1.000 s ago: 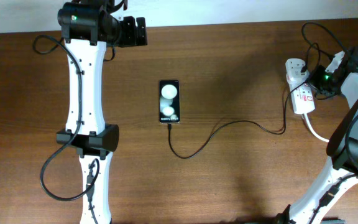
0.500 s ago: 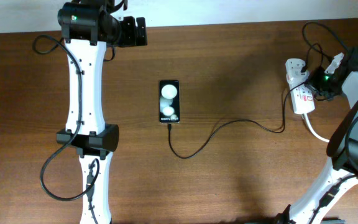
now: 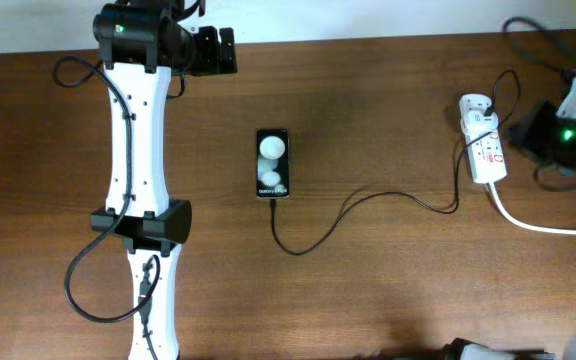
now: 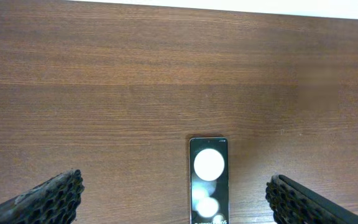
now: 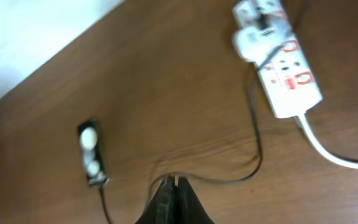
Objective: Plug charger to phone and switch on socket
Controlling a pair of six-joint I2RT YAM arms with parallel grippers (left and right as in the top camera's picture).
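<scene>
Left jaws stand wide apart, with the left gripper (image 4: 176, 202) held over the table (image 3: 388, 290) beyond the top end of the phone (image 3: 272, 162). The right jaws are pressed together on nothing, and the right gripper (image 5: 174, 186) is up well to the right of the phone. From the phone's bottom edge the charger (image 3: 383, 195) loops rightward to its white adapter (image 3: 476, 108), seated in the socket (image 3: 490, 160) lying far right of the phone.

- Left arm (image 3: 133, 130): white links, black joint housings, a thin black cable (image 3: 69, 284) looping alongside.
- Right arm (image 3: 553, 140): black housing with a green light (image 3: 566, 133) (blurred).
- Left fingers (image 4: 48, 198): black, honeycomb-textured.
</scene>
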